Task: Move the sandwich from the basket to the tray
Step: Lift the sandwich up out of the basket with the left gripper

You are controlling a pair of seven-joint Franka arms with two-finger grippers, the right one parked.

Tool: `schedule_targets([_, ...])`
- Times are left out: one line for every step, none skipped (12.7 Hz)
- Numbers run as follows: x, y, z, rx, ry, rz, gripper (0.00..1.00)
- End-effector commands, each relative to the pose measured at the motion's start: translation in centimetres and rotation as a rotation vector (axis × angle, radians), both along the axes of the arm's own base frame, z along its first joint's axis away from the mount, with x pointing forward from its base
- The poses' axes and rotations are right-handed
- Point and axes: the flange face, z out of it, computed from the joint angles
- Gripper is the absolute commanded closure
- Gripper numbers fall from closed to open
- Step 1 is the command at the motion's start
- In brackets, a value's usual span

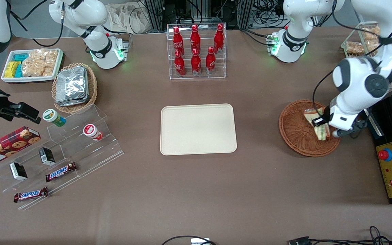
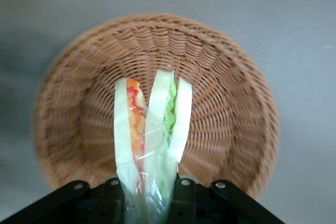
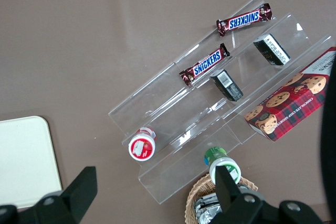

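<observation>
The hand [image 1: 322, 123] is hiding part of the sandwich [image 1: 322, 131] above the basket [image 1: 298, 131], and the picture's edge is cutting off the sandwich's gripped end. The working arm's white links are covering the basket's rim nearest them.

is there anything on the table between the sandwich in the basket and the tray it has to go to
Nothing visible. The gripper is over the basket with its fingers shut on the sandwich. Only bare tabletop lies between the basket and the tray, which has nothing on it.
</observation>
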Motion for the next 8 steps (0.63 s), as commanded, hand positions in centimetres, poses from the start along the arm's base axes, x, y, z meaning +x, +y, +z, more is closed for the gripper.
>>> schedule_targets([1.5,-0.9,9.8,0.005,0.036,-0.026,1.0])
schedule_targets([2.1,-2.0,13.1,0.007,0.048,-0.045,1.0])
schedule_targets([2.6,-2.4,16.2,0.007,0.063,-0.05,1.0])
schedule_targets([2.7,-2.7,18.7,0.006,0.082,-0.054,1.0])
schedule_targets([2.8,-3.1,20.1,0.006,0.079,-0.064,1.0])
schedule_targets([2.7,-4.1,20.9,0.006,0.074,-0.082,1.0])
schedule_targets([2.6,-6.4,21.8,0.01,0.068,-0.105,1.0])
schedule_targets([2.3,-8.0,22.2,0.011,0.068,-0.112,1.0])
